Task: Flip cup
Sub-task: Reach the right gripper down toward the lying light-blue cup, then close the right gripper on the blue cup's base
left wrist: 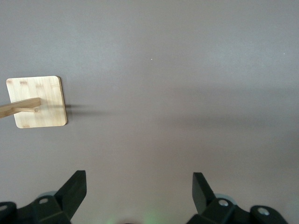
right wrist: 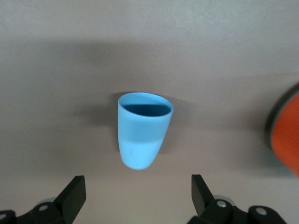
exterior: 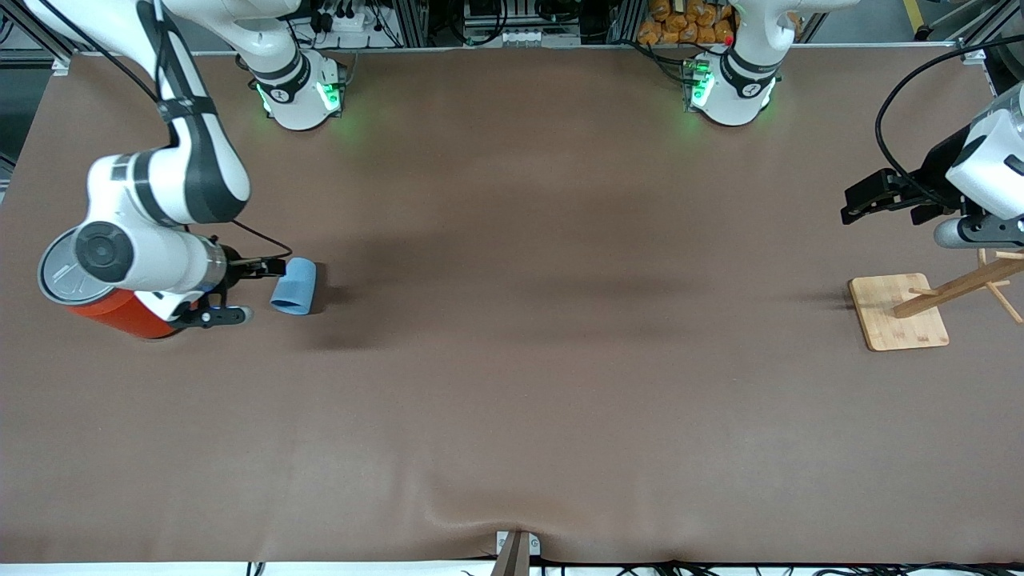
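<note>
The light-blue cup (exterior: 294,286) lies on its side on the brown table at the right arm's end. In the right wrist view the cup (right wrist: 142,133) shows its darker blue inside, with its closed base end toward me. My right gripper (exterior: 260,292) is still well above the table, moving toward the cup, open and empty, its fingers (right wrist: 74,196) wide apart and not touching the cup. My left gripper (exterior: 860,204) waits in the air at the left arm's end, open and empty (left wrist: 138,186).
A large orange can (exterior: 120,312) stands under the right arm's wrist, close beside the cup; its edge shows in the right wrist view (right wrist: 287,135). A wooden stand on a square base (exterior: 896,312) sits at the left arm's end, also in the left wrist view (left wrist: 39,100).
</note>
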Controlling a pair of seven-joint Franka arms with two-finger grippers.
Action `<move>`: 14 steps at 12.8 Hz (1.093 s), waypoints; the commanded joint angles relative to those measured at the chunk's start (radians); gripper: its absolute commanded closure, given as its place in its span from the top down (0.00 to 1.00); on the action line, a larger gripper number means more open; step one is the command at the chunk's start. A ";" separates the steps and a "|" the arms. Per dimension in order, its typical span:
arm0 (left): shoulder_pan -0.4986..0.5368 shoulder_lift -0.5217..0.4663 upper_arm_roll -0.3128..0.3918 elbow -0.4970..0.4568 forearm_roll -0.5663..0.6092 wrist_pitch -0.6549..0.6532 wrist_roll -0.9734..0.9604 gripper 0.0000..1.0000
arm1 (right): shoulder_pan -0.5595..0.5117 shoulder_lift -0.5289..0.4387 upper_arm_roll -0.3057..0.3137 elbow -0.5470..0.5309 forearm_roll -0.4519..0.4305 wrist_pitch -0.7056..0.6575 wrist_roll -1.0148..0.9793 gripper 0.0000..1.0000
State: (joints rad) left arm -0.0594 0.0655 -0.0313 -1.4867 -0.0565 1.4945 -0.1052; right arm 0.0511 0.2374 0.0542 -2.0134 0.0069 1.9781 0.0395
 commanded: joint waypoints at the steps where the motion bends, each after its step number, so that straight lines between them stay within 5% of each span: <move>1: 0.004 -0.010 -0.001 -0.003 0.003 -0.002 0.009 1.00 | 0.021 -0.047 0.001 -0.148 -0.002 0.160 0.011 1.00; 9: 0.004 -0.010 -0.001 -0.003 0.003 -0.002 0.009 1.00 | 0.013 0.063 0.000 -0.193 -0.007 0.376 0.008 1.00; 14: 0.006 -0.010 -0.001 -0.004 0.003 -0.002 0.009 1.00 | 0.009 0.111 -0.002 -0.194 -0.016 0.395 0.006 1.00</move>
State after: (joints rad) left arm -0.0581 0.0655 -0.0312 -1.4870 -0.0565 1.4944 -0.1052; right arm 0.0660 0.3402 0.0518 -2.1962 0.0063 2.3495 0.0397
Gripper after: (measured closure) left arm 0.000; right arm 0.000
